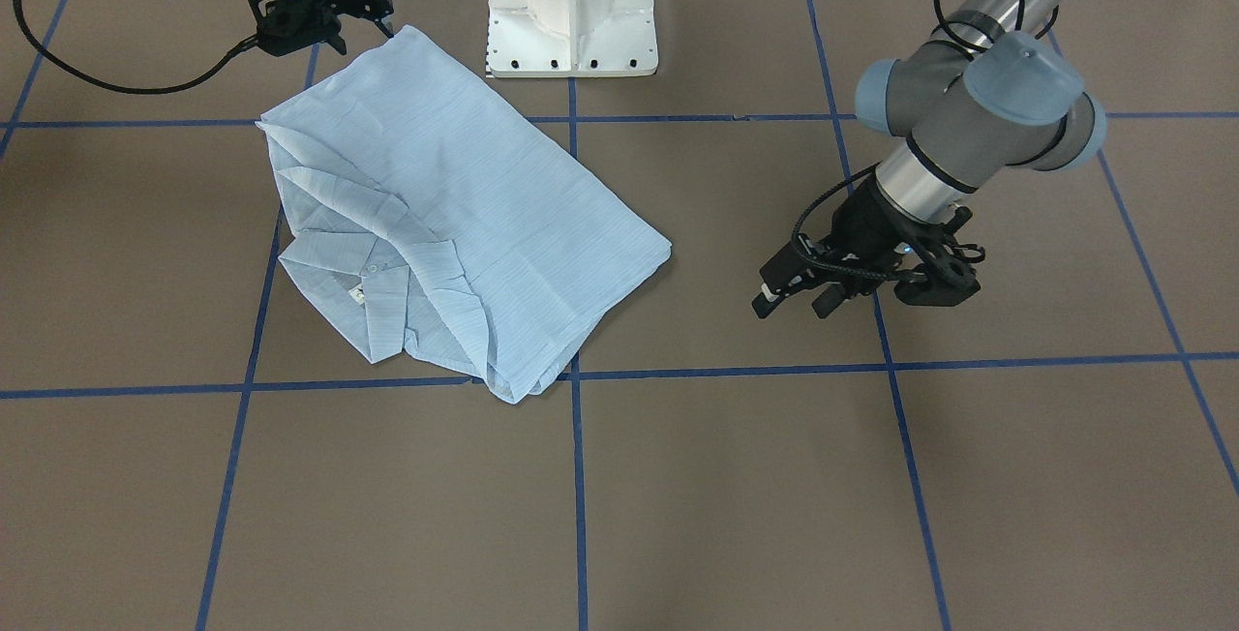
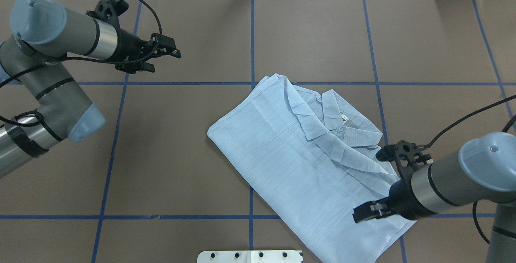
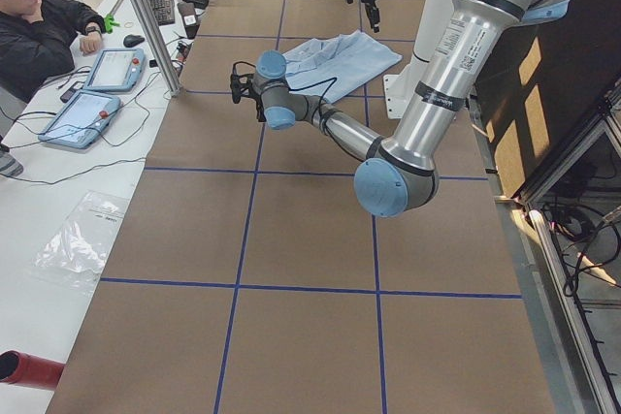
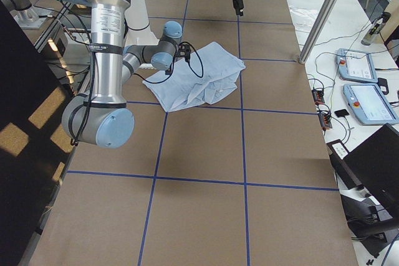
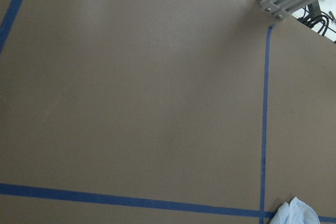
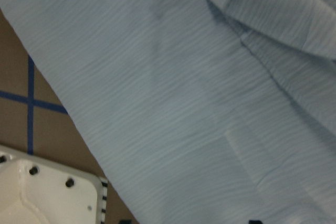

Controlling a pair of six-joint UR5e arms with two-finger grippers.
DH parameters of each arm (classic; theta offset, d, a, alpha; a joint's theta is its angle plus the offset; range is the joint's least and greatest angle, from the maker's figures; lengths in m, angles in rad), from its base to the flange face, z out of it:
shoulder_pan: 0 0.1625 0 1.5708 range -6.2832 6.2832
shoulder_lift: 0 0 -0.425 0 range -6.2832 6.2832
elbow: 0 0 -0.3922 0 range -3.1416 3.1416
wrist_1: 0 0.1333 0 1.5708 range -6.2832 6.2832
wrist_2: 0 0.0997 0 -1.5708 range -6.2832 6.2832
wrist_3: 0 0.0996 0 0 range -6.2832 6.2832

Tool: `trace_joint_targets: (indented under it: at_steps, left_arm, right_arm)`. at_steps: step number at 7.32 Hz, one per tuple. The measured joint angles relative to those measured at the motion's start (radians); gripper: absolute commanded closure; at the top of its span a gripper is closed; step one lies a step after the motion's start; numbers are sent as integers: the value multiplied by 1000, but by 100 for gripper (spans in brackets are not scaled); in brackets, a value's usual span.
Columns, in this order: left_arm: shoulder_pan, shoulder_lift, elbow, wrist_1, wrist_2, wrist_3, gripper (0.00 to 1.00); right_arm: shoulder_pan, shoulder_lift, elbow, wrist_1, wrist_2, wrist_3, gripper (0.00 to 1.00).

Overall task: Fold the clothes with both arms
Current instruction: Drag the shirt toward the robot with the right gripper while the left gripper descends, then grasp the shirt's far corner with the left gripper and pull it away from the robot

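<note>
Two grippers, both w/ fingers spread, holding nothing. Shirt (image 2: 282, 158) lies folded on table's (image 2: 169, 166) right half, collar on far side, away from white base (image 2: 250, 256). Right gripper (image 1: 359, 32) over shirt's near-right corner; left gripper (image 2: 166, 62) well apart, far left.

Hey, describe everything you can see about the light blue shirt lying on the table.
The shirt is thin, light-blue, finely striped crinkled fabric, folded into a rough rectangle lying diagonally and flat on the brown table, across blue tape lines. Its pointed collar faces up on the robot's right side, with a small white neck tag and a pale button; folded layers overlap beside it. The right claw is open at its corner nearest the robot; contact cannot be told.
</note>
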Motion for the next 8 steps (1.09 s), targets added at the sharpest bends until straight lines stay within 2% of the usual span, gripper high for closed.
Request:
trace_joint_targets:
  at_steps: [1, 2, 3, 4, 7, 8]
  left_arm:
    - [70, -4, -49, 81, 47, -59, 7]
    - [164, -22, -98, 208, 136, -113, 10]
    - [247, -59, -121, 332, 220, -142, 12]
    - [291, -89, -114, 405, 265, -153, 14]
    - [316, -142, -15, 442, 305, -150, 25]
    - [316, -146, -4, 443, 309, -147, 26]
  right_arm:
    - [44, 24, -16, 0, -65, -1, 0]
    - [75, 45, -32, 0, -118, -5, 0]
    - [97, 74, -54, 0, -151, -8, 0]
    - [107, 101, -71, 0, -167, -8, 0]
    - [112, 126, -82, 0, -174, -2, 0]
    - [112, 127, -83, 0, -175, 0, 0]
